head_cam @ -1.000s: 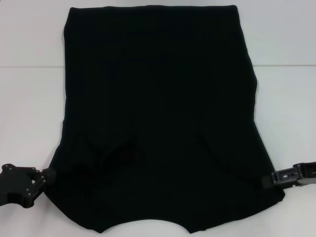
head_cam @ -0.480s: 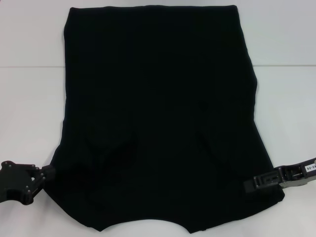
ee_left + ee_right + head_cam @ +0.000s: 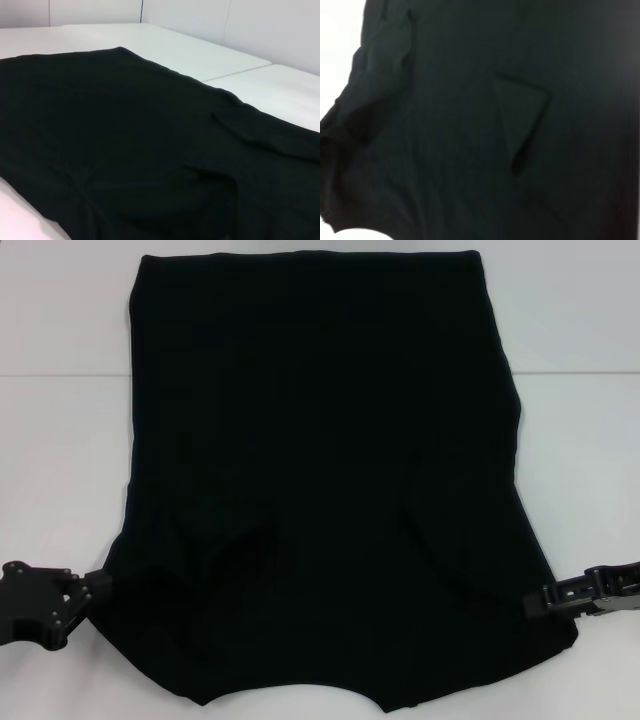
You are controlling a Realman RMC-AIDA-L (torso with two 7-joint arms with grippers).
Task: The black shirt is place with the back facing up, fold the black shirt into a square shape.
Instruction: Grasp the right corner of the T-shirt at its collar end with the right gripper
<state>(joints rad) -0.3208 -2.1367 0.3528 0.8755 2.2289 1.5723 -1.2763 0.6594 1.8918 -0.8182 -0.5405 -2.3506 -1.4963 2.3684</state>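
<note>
The left gripper [image 3: 95, 588] and right gripper [image 3: 535, 602] meet the black shirt [image 3: 320, 470] at its near edges; left grip state unreadable, right open; uneven lifting could bunch the fold.

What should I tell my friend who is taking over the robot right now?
Left gripper: low at the black shirt's near left edge, touching the fabric; whether it grips cannot be told.
Right gripper: at the shirt's near right edge, open, not gripping.
Shirt: spread on the white table, neckline toward the robot, both sleeves already tucked in over the body.
Done: sleeve folds, it seems.
Left: fold the shirt end to end into a square.
</note>
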